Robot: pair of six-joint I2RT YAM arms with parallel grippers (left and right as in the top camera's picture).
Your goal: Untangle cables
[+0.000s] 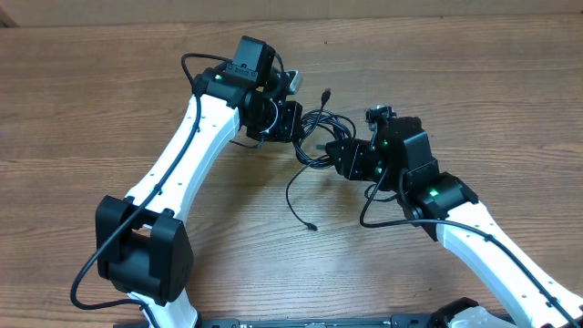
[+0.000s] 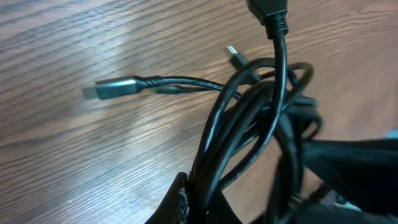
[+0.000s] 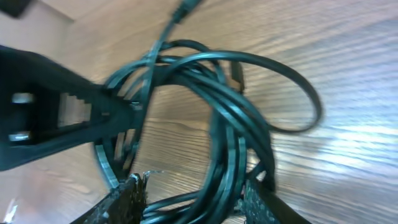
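Observation:
The cables point(image 1: 319, 132) are thin black cords tangled in a looped bundle held above the wooden table between both grippers. My left gripper point(image 1: 291, 123) grips the bundle's left side. In the left wrist view the cords point(image 2: 249, 118) run down into its jaws point(image 2: 208, 202), shut on them. A silver-tipped plug point(image 2: 112, 89) hangs in the air beyond. My right gripper point(image 1: 342, 155) is at the bundle's lower right. In the right wrist view its fingers point(image 3: 193, 199) are spread apart with several cable loops point(image 3: 230, 118) passing between them.
One loose cable end point(image 1: 312, 226) trails toward the table's front. Another plug point(image 1: 326, 93) points to the back. The left gripper shows in the right wrist view point(image 3: 62, 118), close to the loops. The wooden table point(image 1: 109, 91) extends to the left and back.

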